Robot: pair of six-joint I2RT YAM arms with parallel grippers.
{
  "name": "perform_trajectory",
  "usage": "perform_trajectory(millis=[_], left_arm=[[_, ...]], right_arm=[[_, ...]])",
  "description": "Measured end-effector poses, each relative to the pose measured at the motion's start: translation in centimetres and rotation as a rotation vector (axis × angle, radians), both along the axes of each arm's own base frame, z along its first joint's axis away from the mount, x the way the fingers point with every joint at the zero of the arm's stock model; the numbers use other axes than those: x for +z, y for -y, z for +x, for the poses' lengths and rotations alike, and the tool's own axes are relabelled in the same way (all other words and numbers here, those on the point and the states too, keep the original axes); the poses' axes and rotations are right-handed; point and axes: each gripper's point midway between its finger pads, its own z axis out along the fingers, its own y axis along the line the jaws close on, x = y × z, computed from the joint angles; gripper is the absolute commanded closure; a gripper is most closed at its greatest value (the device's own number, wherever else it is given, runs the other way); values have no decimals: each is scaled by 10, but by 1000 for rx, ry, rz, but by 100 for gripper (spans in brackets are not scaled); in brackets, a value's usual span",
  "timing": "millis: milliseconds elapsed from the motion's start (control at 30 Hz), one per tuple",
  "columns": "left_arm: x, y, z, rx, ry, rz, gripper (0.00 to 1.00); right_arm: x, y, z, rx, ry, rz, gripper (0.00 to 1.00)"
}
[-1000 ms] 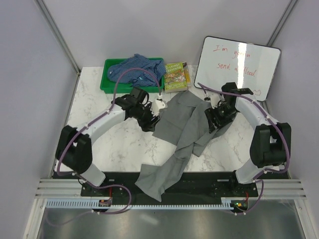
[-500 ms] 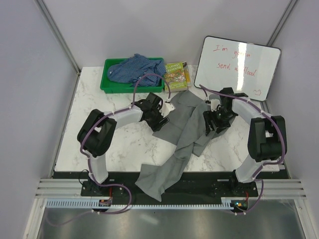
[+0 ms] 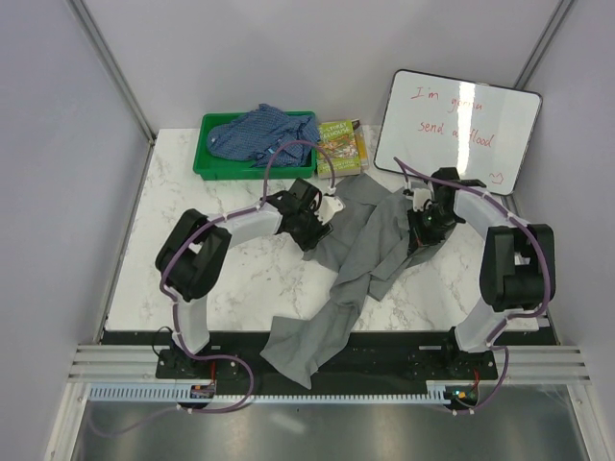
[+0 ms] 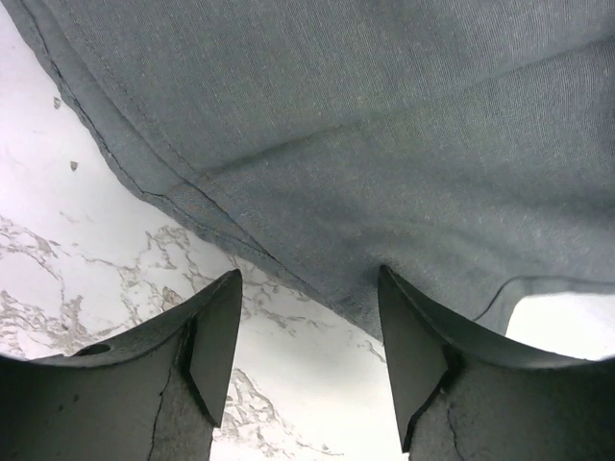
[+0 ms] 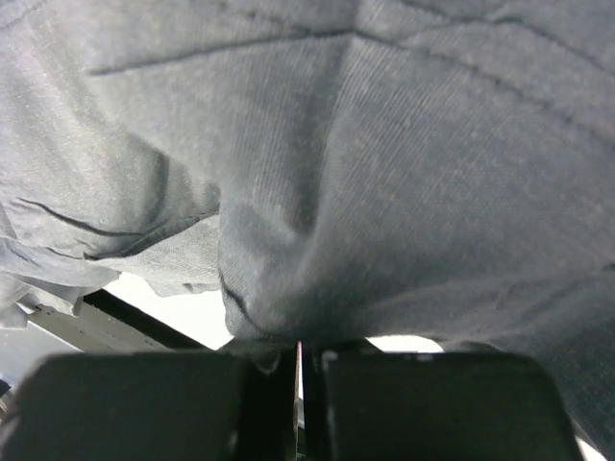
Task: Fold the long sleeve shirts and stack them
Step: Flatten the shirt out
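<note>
- I see the grey shirt (image 3: 365, 252) as matt cloth with a fine weave and a stitched hem.
- The blue checked shirt (image 3: 264, 132) looks like soft, thin cloth.
- The table (image 3: 248, 288) reads as smooth white stone with grey marble veining.
- The green tray (image 3: 204, 163) is shiny plastic.
- The whiteboard (image 3: 452, 106) is glossy; the book (image 3: 338, 149) has a printed paper cover.
- On my left gripper (image 4: 309, 277), the fingers (image 4: 204, 375) are dark matt plastic, faintly scuffed.

White marble table (image 3: 217, 299) carries crumpled grey shirt (image 3: 360, 254), green tray (image 3: 235, 173), book (image 3: 340, 147), whiteboard (image 3: 456, 130)
</note>
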Motion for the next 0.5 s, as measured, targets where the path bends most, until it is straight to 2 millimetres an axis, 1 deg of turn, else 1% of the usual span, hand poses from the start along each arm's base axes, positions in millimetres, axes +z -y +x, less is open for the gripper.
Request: perform_trajectory(millis=[200,300,400,433,467,500], left_arm=[[3,-4,-8,11,-28,11,31],[9,-6,-11,12,-33,13,30],[16,-4,-10,12,-24,5,29],[18,-3,-10,13,-24,2,21],[18,-3,-10,15,-26,0,16],[17,-3,-11,17,-32,-1,16]], right_arm=[[10,2,-2,5,34,0,100],[16,5,-1,-4,57,0,100],[23,10,-1,-17,78,-1,100],[25,12,-1,-21,85,-1,100],[27,13,-1,-25,91,-1,100],[28,16,-2,-31,97,-2,100]])
